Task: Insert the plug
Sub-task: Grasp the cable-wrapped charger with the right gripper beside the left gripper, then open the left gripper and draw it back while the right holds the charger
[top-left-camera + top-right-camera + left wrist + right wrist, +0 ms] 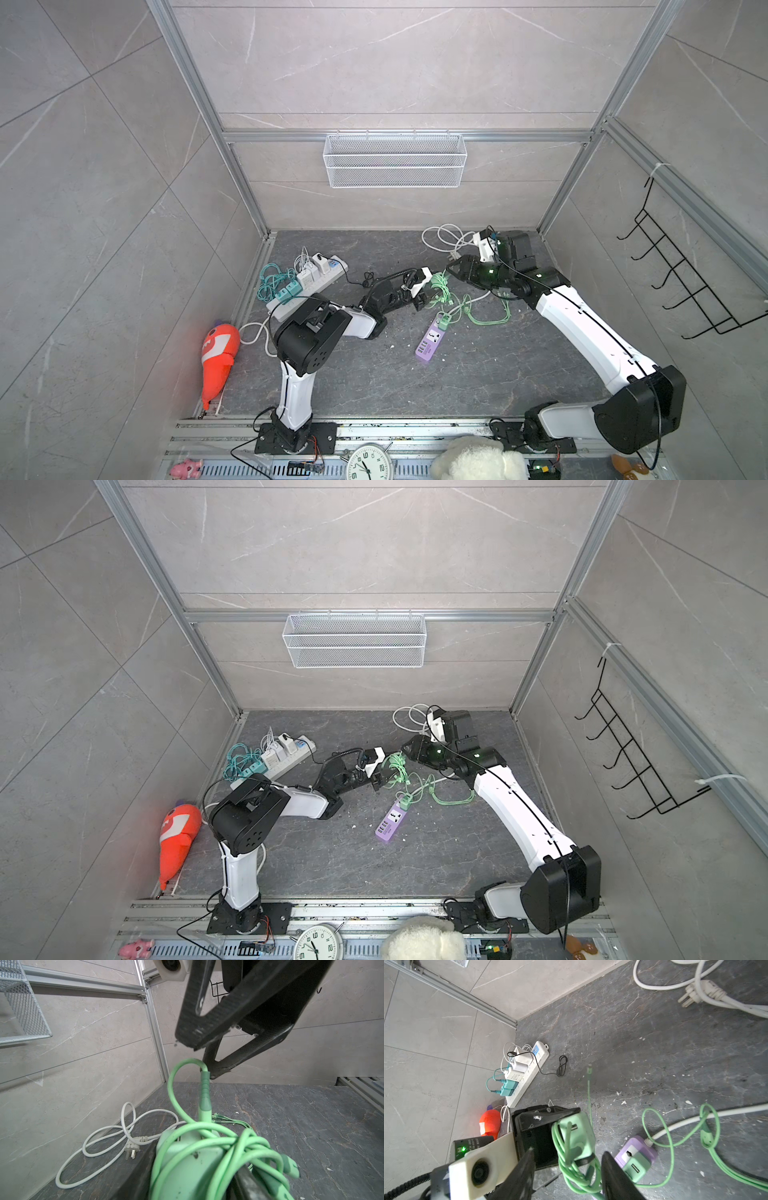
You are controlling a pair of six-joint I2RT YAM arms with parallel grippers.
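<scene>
Two arms meet over the back half of the dark grey marbled counter (pixel 478 374), just right of its middle, so your risks all sit in one crowded spot. Your left gripper (pixel 428 296) is clamped on the mint-green charger block (pixel 579 1136), which I take to be the plug to insert. It hangs above the counter, not in any socket. Your right gripper (pixel 451 268) reaches in from the right-edge side with its jaws partly apart, straddling the thin green cable (pixel 228 1142). I cannot tell whether the pads bite on it.

Next in size, the lilac power strip (pixel 429 341) lies loose near the counter's middle, toward the front from the block. A second green charger (pixel 636 1165) is seated at its back end, with a free socket beside it. Nothing pins the strip, so an angled push would likely slide it rather than seat the plug.

That cable is wound in slack loops round the held block, and more of it trails across the counter by the strip. If the right jaws close and pull, loops could tighten over the face that must go in, or twist the block in the left grip. Smallest, the darker green connector sleeve (pixel 204 1088) stands just below the right fingertips, and a pinch there could kink it.
</scene>
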